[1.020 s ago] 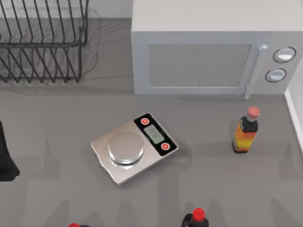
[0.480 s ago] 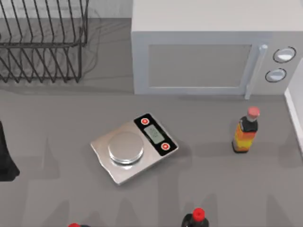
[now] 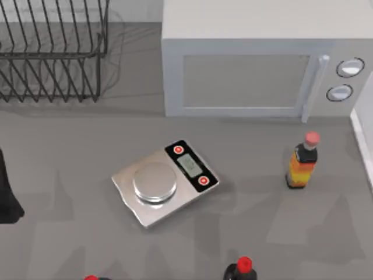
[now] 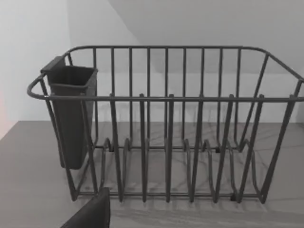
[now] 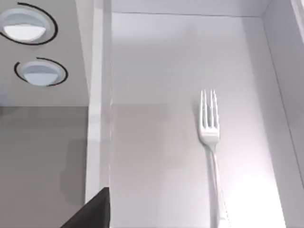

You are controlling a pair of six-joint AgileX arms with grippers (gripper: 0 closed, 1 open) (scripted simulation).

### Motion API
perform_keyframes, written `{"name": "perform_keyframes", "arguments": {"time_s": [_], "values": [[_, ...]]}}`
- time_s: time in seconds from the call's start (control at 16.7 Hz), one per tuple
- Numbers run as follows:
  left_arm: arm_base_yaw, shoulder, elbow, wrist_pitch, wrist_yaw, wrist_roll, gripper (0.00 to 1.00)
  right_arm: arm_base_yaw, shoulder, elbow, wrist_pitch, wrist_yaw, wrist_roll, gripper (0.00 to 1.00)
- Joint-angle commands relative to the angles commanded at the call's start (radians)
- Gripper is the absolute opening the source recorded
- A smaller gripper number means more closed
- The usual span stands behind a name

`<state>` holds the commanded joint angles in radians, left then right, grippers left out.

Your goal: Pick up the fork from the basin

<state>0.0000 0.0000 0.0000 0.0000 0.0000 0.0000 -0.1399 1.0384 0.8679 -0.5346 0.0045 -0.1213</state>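
The right gripper (image 5: 92,209) is just a dark corner at the bottom left of its wrist view, so whether it's open or holding anything can't be told. Past it, the fork (image 5: 210,152) lies flat on the floor of the basin (image 5: 156,57), tines toward the frame's top, well apart from both walls. Best bet is probably centering over the slim handle and pinching across it; left arm's parked facing the dish rack (image 4: 166,118).

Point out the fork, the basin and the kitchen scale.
fork (image 5: 209,130): right wrist view, on the neck just below the tines.
basin (image 5: 156,57): right wrist view, on its bare pale floor.
kitchen scale (image 3: 155,181): top view, on its round weighing plate.
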Motion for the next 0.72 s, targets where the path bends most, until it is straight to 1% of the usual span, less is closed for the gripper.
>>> {"name": "perform_keyframes", "arguments": {"time_s": [0.42, 0.72], "values": [[0.0, 0.0, 0.0, 0.0, 0.0, 0.0, 1.0, -0.084, 0.686, 0.56, -0.346, 0.001, -0.084, 1.0], [0.0, 0.0, 0.0, 0.0, 0.0, 0.0, 1.0, -0.132, 1.066, 0.871, -0.539, 0.0, -0.13, 1.0]]}}
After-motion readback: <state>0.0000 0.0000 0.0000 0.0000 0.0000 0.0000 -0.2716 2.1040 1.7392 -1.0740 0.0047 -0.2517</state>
